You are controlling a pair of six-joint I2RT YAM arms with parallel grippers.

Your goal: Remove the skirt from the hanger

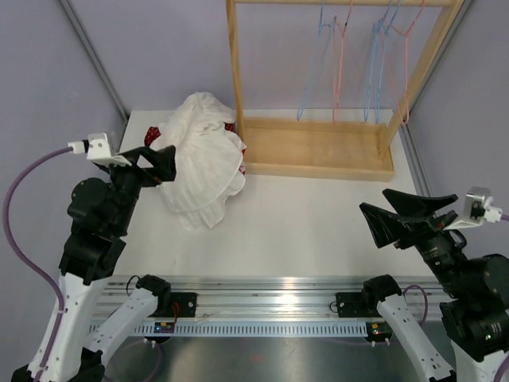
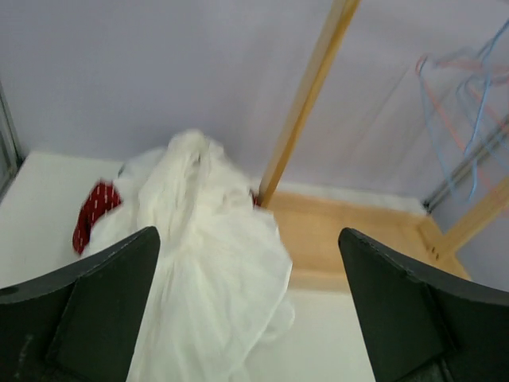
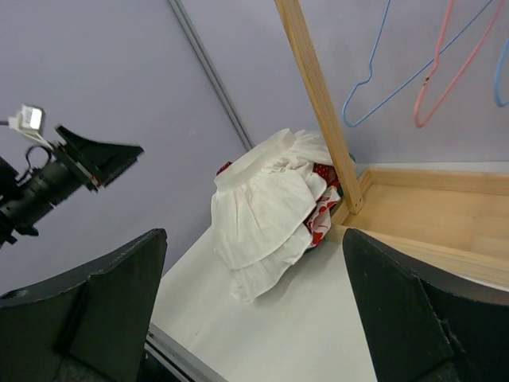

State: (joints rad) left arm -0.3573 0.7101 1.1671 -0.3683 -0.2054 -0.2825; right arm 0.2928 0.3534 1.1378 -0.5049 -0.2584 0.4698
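The white ruffled skirt [image 1: 203, 159] lies in a heap on the table, left of the wooden rack; no hanger is in it. Blue and pink wire hangers [image 1: 340, 64] hang bare on the rack's rail. My left gripper [image 1: 165, 165] is open at the left edge of the heap. In the left wrist view its jaws stand wide apart over the skirt [image 2: 207, 263], holding nothing. My right gripper [image 1: 372, 199] is open and empty over the table's right side, well away from the skirt [image 3: 266, 207].
Red-and-white patterned cloth [image 3: 322, 211] lies under the skirt, against the rack's left post [image 1: 235, 72]. The rack's wooden base [image 1: 318, 147] takes up the back right of the table. A purple wall rises behind, with metal rails at the sides.
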